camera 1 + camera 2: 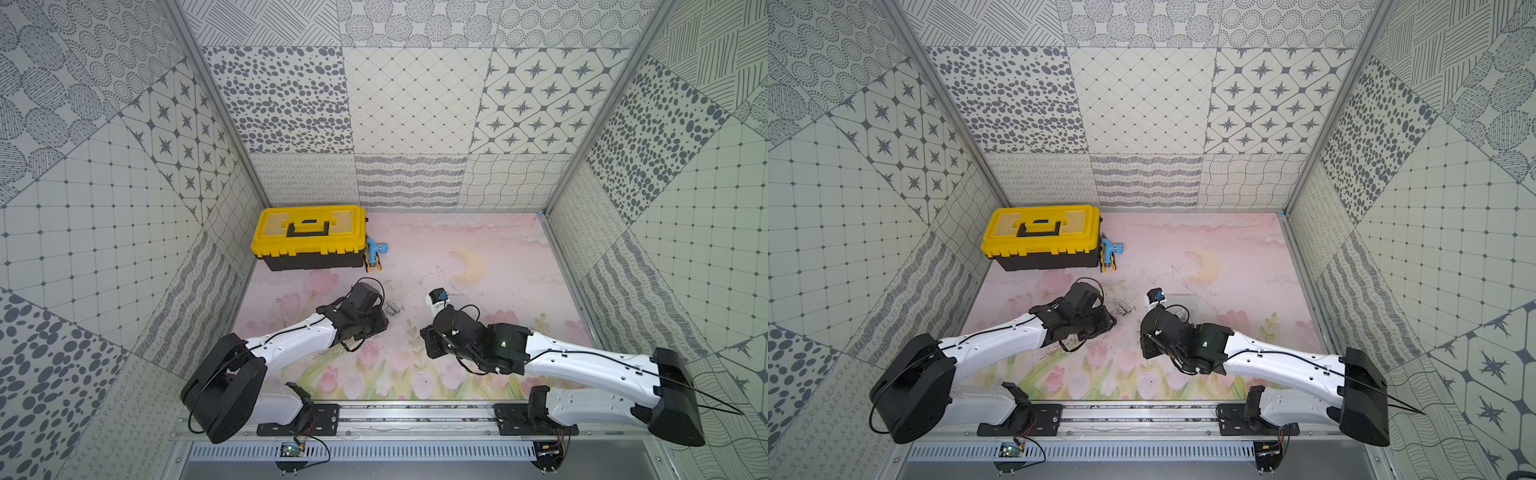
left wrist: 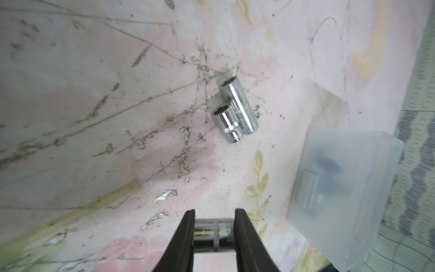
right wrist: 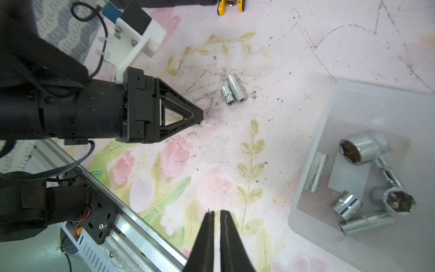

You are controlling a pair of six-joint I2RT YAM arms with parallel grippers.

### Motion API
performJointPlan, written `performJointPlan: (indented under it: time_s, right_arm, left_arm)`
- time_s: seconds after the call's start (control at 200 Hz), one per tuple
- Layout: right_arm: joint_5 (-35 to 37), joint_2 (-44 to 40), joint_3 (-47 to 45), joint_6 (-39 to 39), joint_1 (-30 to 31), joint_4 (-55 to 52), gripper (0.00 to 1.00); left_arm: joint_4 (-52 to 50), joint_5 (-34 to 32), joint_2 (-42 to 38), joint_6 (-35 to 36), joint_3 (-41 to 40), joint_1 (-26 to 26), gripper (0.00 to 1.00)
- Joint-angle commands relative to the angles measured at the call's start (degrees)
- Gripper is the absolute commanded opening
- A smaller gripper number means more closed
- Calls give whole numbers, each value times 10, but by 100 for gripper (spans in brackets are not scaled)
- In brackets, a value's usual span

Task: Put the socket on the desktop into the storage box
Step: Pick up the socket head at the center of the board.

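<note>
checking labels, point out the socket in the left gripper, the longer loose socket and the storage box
held socket (image 2: 211,233), left wrist view, middle of its barrel
longer loose socket (image 3: 237,89), right wrist view, its shiny side
storage box (image 3: 348,103), right wrist view, bare corner

A longer socket (image 3: 237,88) and a shorter socket (image 3: 227,95), both bright chrome, lie on their sides, touching along their lengths, near the middle of the desktop (image 3: 211,164). A third socket (image 2: 213,233), also chrome, is clamped crosswise in the left gripper (image 2: 214,212). The storage box (image 3: 329,106), a clear shallow tray with a white label (image 3: 348,175) on its bottom, sits to the right of the pair, apart from it, and holds several more chrome sockets (image 3: 360,148), wide and slim.
</note>
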Motion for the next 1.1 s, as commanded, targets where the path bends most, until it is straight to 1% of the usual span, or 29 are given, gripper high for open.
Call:
performJointPlan:
  time_s: [0.0, 0.065, 0.165, 0.29, 0.45, 0.55, 0.615, 0.695, 0.74, 0.78, 0.815, 0.88, 0.96, 1.025, 1.06, 1.096]
  right_arm:
    - [-12, -24, -19, 5, 3, 76, 12]
    - [-16, -28, -23, 4, 2, 104, 13]
    - [-7, -24, -21, 5, 1, 118, 13]
    - [-14, -16, -17, 5, -2, 120, 13]
    - [-41, -3, -30, -2, -2, 136, 13]
    - [-57, -7, -56, -7, 1, 181, 13]
    - [-53, -14, -77, -10, 1, 218, 15]
    - [-36, -17, -99, -14, 1, 259, 22]
    - [-27, -13, -101, -17, -1, 270, 25]
    - [-18, -9, -95, -22, -2, 265, 26]
    - [-7, -8, -86, -24, -3, 253, 26]
    - [33, -16, -71, -22, -2, 215, 26]
    - [98, -49, -61, -10, -3, 144, 27]
    - [153, -86, -47, 9, -10, 60, 29]
    - [169, -106, -39, 20, -21, 13, 30]
    - [166, -122, -32, 26, -41, -30, 31]
  left_arm:
    - [206, 132, -24, -141, -47, 4, 0]
    - [261, 148, -26, -182, -66, 4, 0]
    - [316, 157, -33, -221, -85, 4, 0]
    - [310, 153, -50, -231, -86, 4, 0]
    - [383, 167, -50, -287, -102, 5, 0]
    - [428, 169, -44, -335, -113, 5, 0]
    - [464, 171, -35, -374, -121, 4, 0]
    - [513, 178, -18, -429, -127, 4, 0]
    - [542, 185, -7, -456, -129, 5, 0]
    - [560, 190, 0, -469, -127, 4, 0]
    - [559, 192, 2, -469, -124, 4, 0]
    - [505, 196, -12, -445, -112, 4, 0]
    - [398, 191, -43, -388, -84, 4, 0]
    - [346, 189, -62, -342, -60, 4, 0]
    - [307, 191, -68, -313, -37, 4, 0]
    - [252, 196, -70, -269, -3, 4, 0]
